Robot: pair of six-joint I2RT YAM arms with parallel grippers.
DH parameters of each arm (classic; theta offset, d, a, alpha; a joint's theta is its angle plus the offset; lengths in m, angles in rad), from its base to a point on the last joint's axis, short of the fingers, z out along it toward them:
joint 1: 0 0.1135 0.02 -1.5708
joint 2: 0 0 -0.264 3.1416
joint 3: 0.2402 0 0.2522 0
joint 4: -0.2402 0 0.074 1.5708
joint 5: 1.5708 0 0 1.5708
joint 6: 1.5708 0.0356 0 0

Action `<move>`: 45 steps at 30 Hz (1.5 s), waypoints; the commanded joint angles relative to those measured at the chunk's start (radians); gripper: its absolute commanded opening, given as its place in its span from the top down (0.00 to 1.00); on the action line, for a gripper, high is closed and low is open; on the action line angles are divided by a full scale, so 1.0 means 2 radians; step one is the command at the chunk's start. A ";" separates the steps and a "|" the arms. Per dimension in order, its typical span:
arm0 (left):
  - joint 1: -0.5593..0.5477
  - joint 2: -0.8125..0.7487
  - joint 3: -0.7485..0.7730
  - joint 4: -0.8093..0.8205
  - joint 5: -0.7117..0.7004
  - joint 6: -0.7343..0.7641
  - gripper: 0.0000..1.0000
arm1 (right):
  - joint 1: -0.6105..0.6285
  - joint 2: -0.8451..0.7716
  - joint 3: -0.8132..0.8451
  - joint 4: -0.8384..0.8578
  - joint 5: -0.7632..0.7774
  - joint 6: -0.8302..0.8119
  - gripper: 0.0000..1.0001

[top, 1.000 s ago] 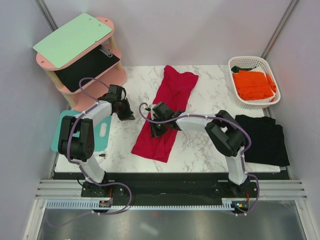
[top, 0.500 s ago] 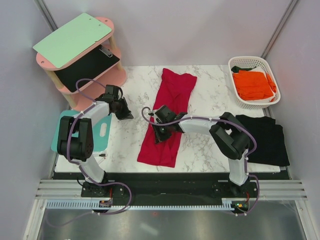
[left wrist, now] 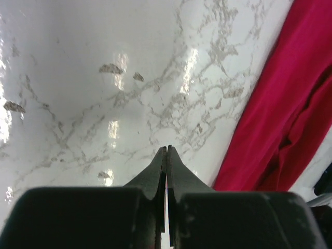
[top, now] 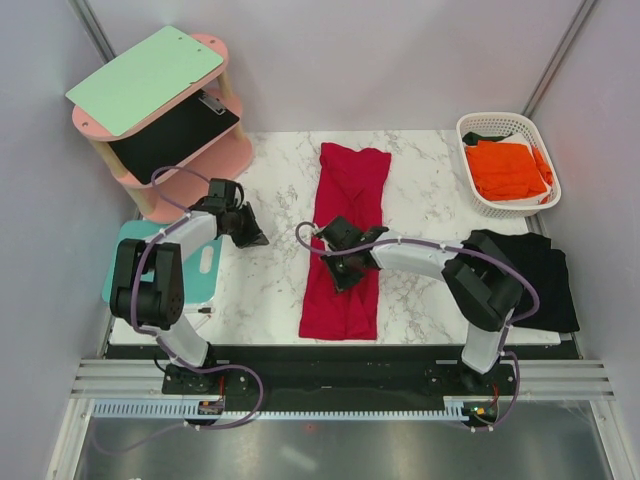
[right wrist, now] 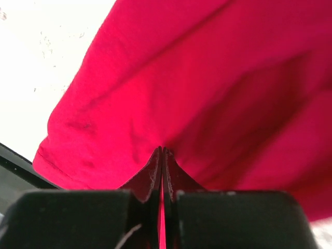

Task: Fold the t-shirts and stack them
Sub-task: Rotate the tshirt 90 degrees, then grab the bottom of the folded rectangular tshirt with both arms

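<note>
The crimson red t-shirt (top: 347,215) lies folded into a long strip down the middle of the marble table (top: 420,215). My right gripper (top: 342,277) rests on its lower half, jaws shut with red cloth (right wrist: 207,78) all around the tips (right wrist: 162,149). My left gripper (top: 252,236) is shut and empty over bare marble, left of the red shirt (left wrist: 290,104); its tips (left wrist: 166,148) touch nothing. The bright orange t-shirt (top: 507,168) lies folded in a white basket (top: 478,124). The black t-shirt (top: 528,275) lies folded at the table's right edge.
A pink two-tier shelf (top: 215,160) stands at the back left with a mint-green board (top: 145,78) on top and a black clipboard (top: 170,135) below. A teal mat (top: 120,262) lies at the left edge. The table's front edge (right wrist: 15,162) is near the shirt's hem.
My right gripper has moved right and toward the front, and the shirt's lower end swung right with it, so the strip now lies nearly straight. My left gripper has barely moved.
</note>
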 commanded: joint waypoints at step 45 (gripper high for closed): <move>-0.509 0.073 0.116 -0.107 -0.073 -0.024 0.45 | -0.310 -0.021 0.009 0.161 -0.089 0.051 0.46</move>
